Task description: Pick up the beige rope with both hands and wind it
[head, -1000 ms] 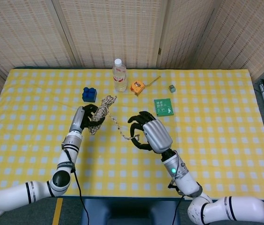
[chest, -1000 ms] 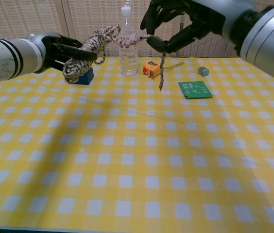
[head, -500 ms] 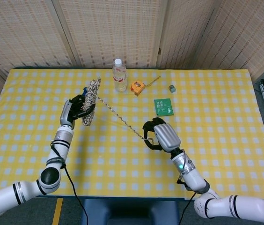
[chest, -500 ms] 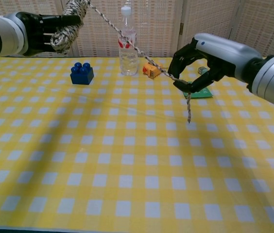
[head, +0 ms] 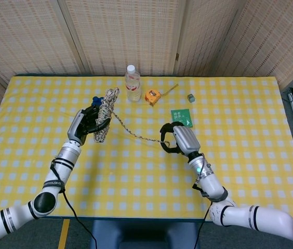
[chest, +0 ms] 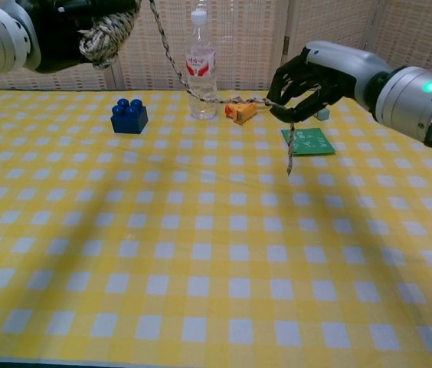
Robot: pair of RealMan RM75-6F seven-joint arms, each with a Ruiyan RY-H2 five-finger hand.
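Note:
The beige rope is mostly wound into a coil, and my left hand grips that coil, held up above the table's left half. A slack strand sags from the coil across to my right hand, which pinches it near the loose end. A short tail dangles below the right hand over the yellow checked cloth. Both hands are raised off the table.
A blue block, a water bottle and an orange tape measure stand along the far side. A green card and a small grey cube lie at the right rear.
My right hand has lowered and come back toward the far side, so the strand now sags instead of running taut. The left hand with the coil has shifted slightly right.

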